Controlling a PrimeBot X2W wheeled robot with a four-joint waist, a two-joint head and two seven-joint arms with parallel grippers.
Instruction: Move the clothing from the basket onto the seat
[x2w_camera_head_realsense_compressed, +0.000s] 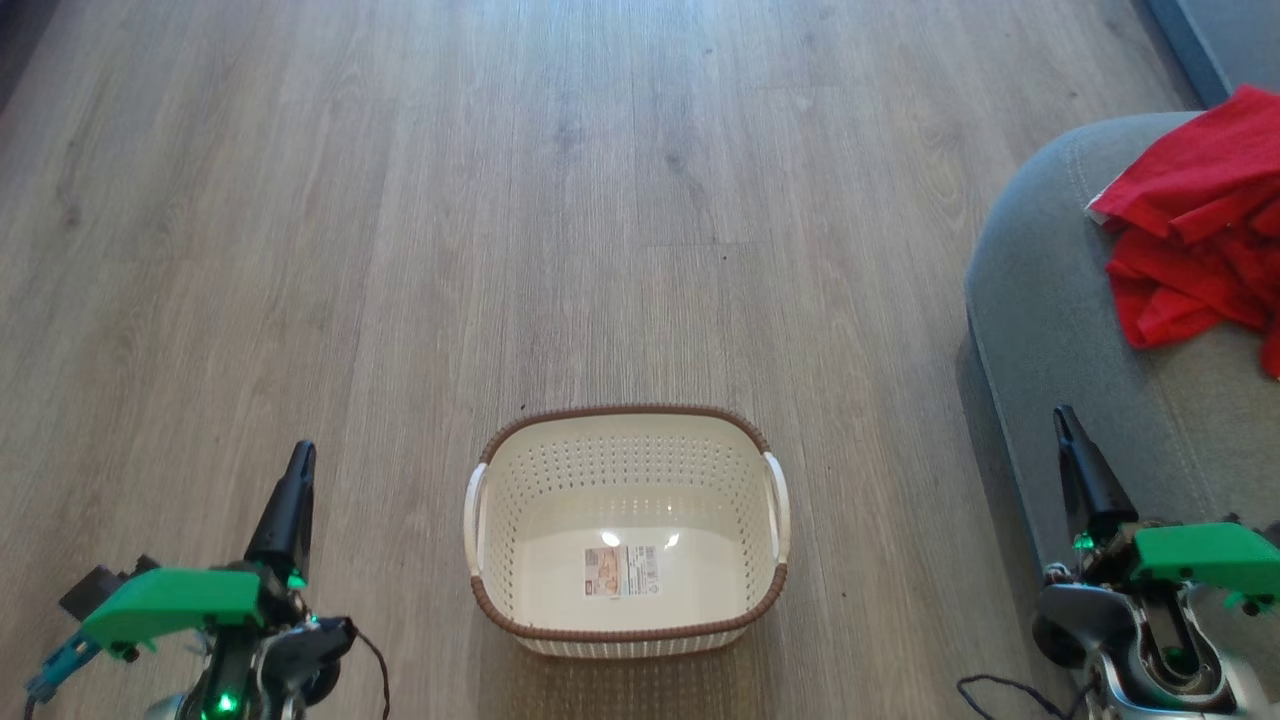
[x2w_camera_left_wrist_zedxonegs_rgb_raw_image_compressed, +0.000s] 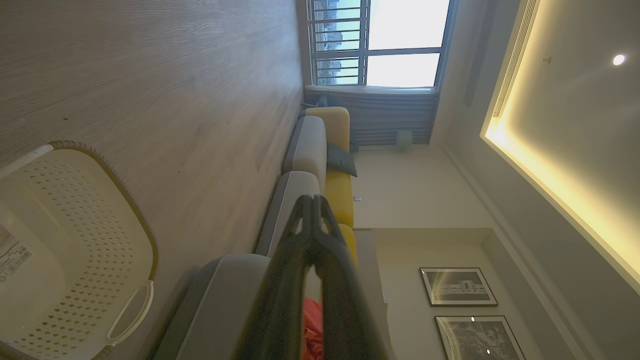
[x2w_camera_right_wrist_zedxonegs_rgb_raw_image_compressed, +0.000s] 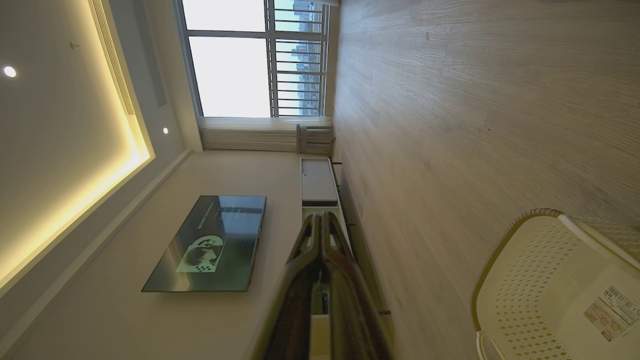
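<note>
Both the left gripper (x2w_camera_head_realsense_compressed: 296, 468) and right gripper (x2w_camera_head_realsense_compressed: 1066, 424) are clenched, empty. The clothing (x2w_camera_head_realsense_compressed: 1200, 220), heaped near the seat (x2w_camera_head_realsense_compressed: 1040, 300) edge, could slide off.

The left gripper (x2w_camera_head_realsense_compressed: 298, 462) sat well to the left of the basket (x2w_camera_head_realsense_compressed: 625, 409), its two dark fingers pressed together, empty, pointing up and away, tips nearly level with the basket's far rim. The right gripper (x2w_camera_head_realsense_compressed: 1066, 425) mirrored it well to the basket's right, fingers likewise closed on nothing. Both green wrist housings (x2w_camera_head_realsense_compressed: 170, 605) lay beside the basket's near half
</note>
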